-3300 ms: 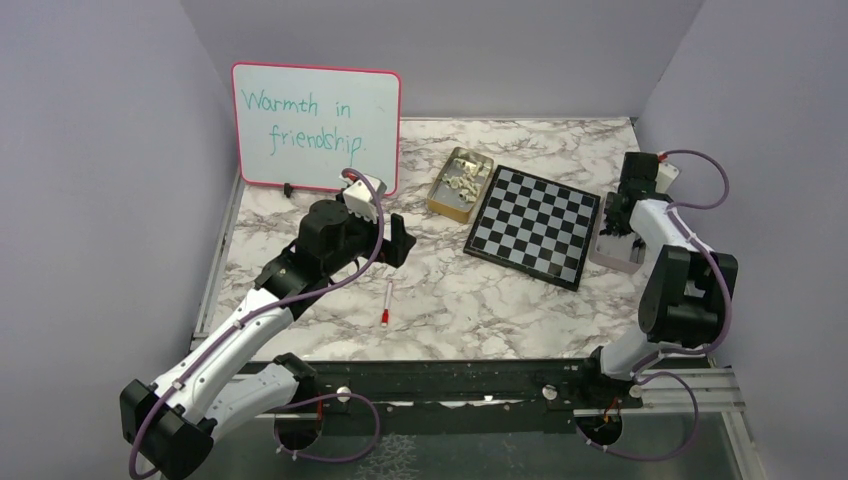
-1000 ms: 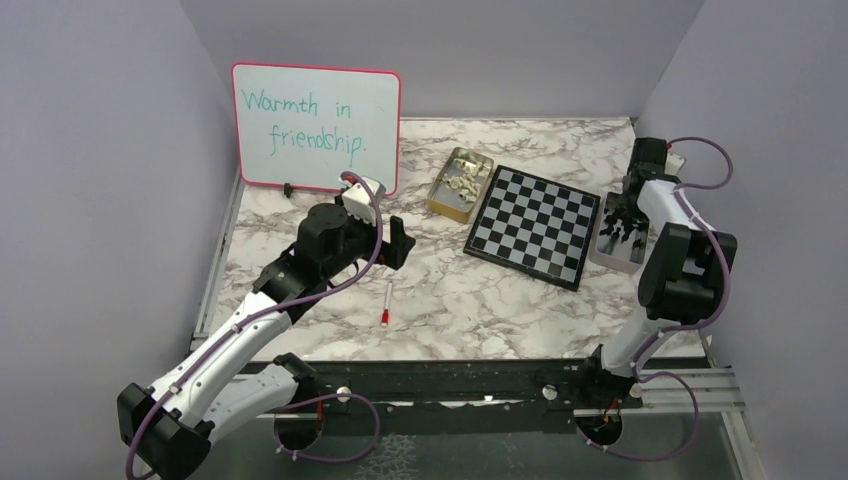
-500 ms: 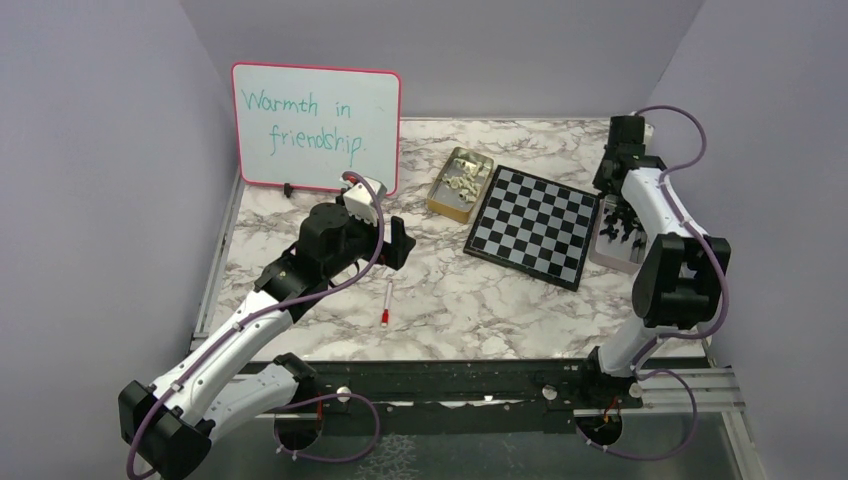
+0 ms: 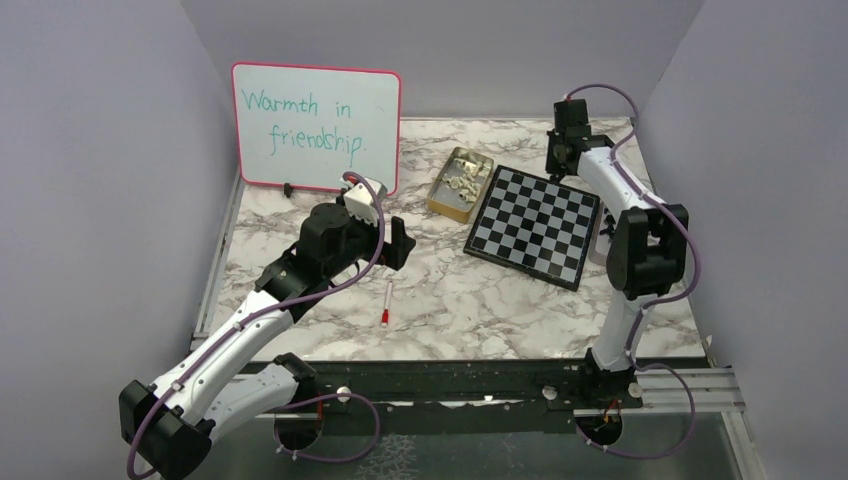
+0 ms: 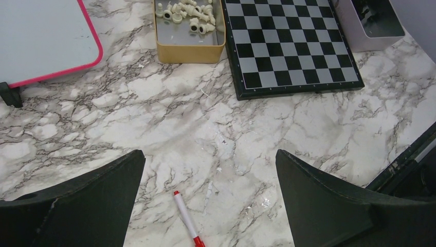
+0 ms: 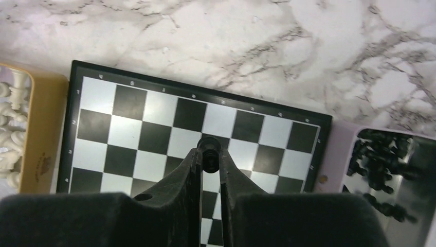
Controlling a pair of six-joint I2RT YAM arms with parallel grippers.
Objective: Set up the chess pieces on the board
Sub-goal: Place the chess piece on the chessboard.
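The right end effector [image 6: 209, 157] is clamped on a glossy black piece [image 6: 209, 143] between slim matte fingers, over the board [image 6: 128, 135] — flat, checkered, black-rimmed — on the marble-veined table [image 6: 257, 41]. The left end effector [image 5: 208, 154] gapes wide. Cream pieces [image 5: 187, 10] lie in a gold tin [image 5: 190, 51] just beside the board.

The board [image 4: 533, 228] was checked black and silver; tin [image 5: 189, 51] gold, its pieces [image 5: 195, 24] cream; one piece [image 6: 209, 146] black; desk [image 5: 169, 113] white, veined grey.
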